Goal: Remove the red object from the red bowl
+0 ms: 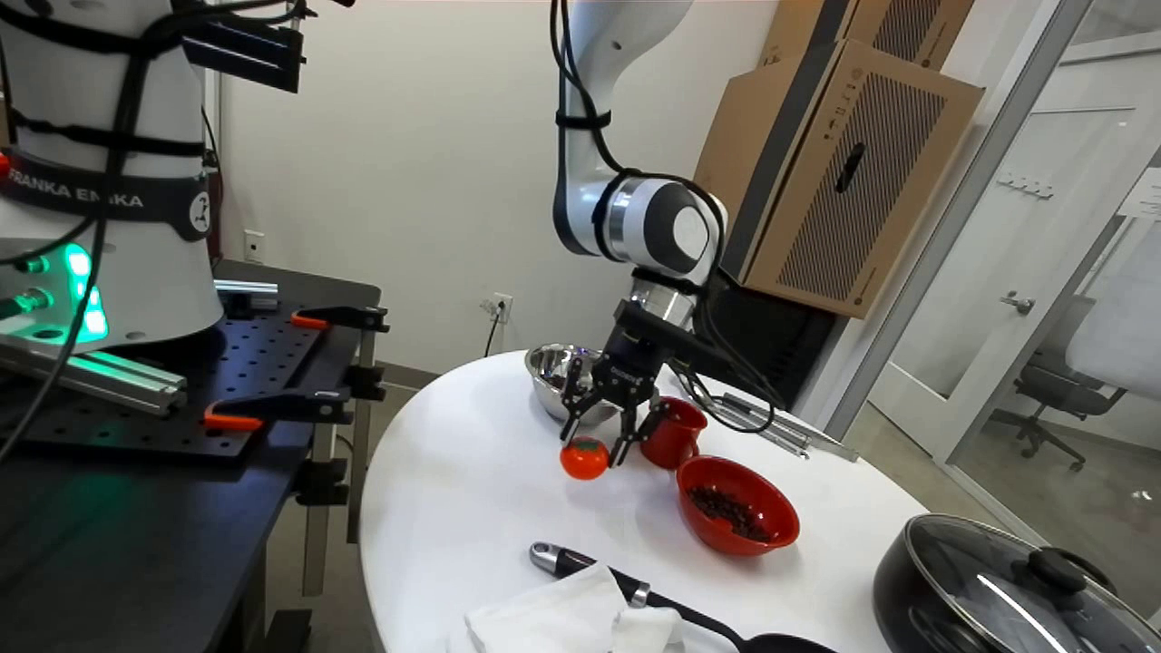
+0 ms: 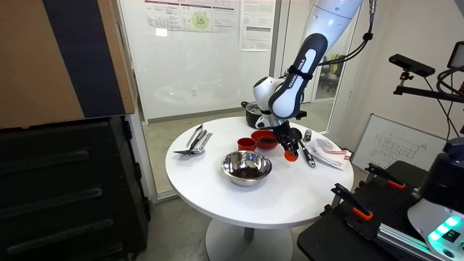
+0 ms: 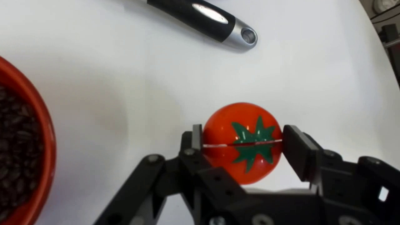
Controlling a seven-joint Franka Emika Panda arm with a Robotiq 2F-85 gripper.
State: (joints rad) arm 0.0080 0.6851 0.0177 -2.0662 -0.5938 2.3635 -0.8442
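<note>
From the left in the wrist view, the red bowl (image 3: 48,147) curves in at the edge with dark beans (image 3: 17,147) inside; white counter (image 3: 150,84) follows, then the red object (image 3: 242,136), pinched between the 2 fingers (image 3: 297,153) of the end effector (image 3: 242,142), outside the bowl and apart from its rim. It is roundish, without a clear long axis. It does not touch the counter. With the bowl to its left, the next move is probably straight down, then release.

white arm (image 1: 580,168), black cables (image 1: 600,143) and straps (image 1: 583,121); black hand (image 3: 242,142), round screws (image 3: 153,158); green-lit base (image 1: 154,295)
</note>
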